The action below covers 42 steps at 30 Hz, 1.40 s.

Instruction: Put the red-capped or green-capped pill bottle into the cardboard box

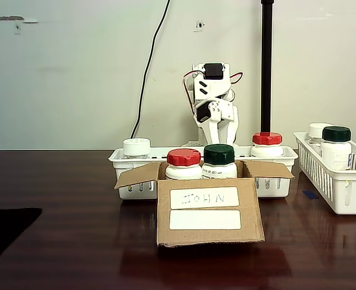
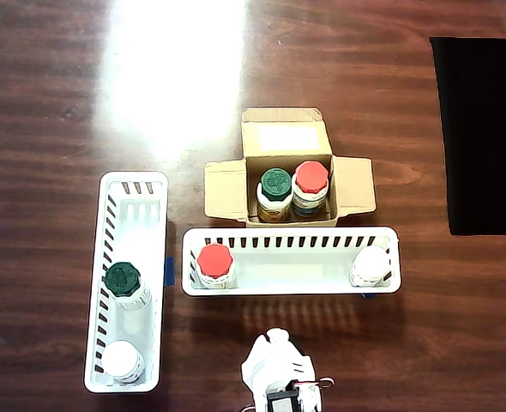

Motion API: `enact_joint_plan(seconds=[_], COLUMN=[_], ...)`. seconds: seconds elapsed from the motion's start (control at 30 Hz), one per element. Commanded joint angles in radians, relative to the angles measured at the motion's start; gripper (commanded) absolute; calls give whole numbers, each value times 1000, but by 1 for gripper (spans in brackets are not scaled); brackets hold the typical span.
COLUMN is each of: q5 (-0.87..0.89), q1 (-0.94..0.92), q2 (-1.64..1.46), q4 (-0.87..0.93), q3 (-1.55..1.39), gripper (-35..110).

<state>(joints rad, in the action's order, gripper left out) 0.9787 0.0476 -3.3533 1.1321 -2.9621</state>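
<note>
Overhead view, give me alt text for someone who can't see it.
An open cardboard box holds a green-capped bottle and a red-capped bottle. Two white baskets hold more bottles on a dark wooden table, the white arm behind them.

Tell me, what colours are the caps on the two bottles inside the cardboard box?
One cap is red, the other dark green, clearest in the overhead view.

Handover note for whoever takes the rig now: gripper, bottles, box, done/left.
Gripper: folded back behind the baskets, holding nothing; open or shut unclear.
Cardboard box: flaps open, holds a red-capped bottle and a green-capped bottle.
Middle basket: one red-capped, one white-capped.
Side basket: one green-capped, one white-capped.
Done: two boxed. Left: one red, one green, if wanted.
</note>
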Motion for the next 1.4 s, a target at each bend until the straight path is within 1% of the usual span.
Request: enact_joint_plan(seconds=[0.0,0.2,0.47,1.37], q5=[-77,-133,-163,-184], q1=[58,58,58,58], q2=[-81,-81,-81,-81], q4=[12,12,12,12], q3=[2,2,2,2], gripper=[1,1,1,1])
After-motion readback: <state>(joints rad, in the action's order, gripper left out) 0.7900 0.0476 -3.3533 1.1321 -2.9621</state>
